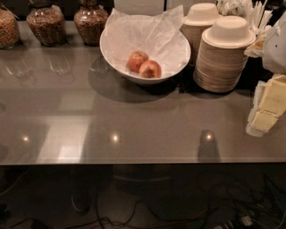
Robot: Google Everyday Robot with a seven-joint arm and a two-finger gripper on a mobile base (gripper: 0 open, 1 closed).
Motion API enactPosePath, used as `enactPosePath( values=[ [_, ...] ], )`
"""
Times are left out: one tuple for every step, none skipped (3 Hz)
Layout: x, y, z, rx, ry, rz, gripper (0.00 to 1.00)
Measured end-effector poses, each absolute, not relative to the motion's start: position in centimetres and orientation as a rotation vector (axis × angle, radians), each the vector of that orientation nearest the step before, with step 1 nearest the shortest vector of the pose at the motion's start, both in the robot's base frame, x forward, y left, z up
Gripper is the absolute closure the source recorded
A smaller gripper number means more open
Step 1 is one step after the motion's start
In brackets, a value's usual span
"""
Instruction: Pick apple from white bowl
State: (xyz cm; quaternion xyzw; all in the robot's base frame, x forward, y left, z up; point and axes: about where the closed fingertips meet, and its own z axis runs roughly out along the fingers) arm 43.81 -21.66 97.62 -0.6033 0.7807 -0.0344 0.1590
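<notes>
The wide glossy white bowl (172,62) stands at the back middle of the counter, lined with crinkled white paper (143,31). Two red-yellow apples lie in it side by side, touching: one on the left (137,60) and one on the right (150,69). My gripper (267,109), pale yellow with a white arm part above it, hangs at the far right edge of the view over the counter. It is well to the right of the bowl and apart from it, holding nothing that I can see.
Two tall stacks of beige disposable bowls (223,58) stand right of the white bowl, between it and my gripper. White cutlery (250,13) is behind them. Glass jars of grain (47,24) line the back left. The counter's front edge (134,163) runs across below.
</notes>
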Motion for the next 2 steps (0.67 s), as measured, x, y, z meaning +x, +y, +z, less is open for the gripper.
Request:
enactPosePath(
  values=[
    [43.8,-21.7,97.6,-1.724,2.231,-0.098,0.00],
    [45.9,-21.3,97.3,-1.681,2.183,-0.070,0.00]
  ],
)
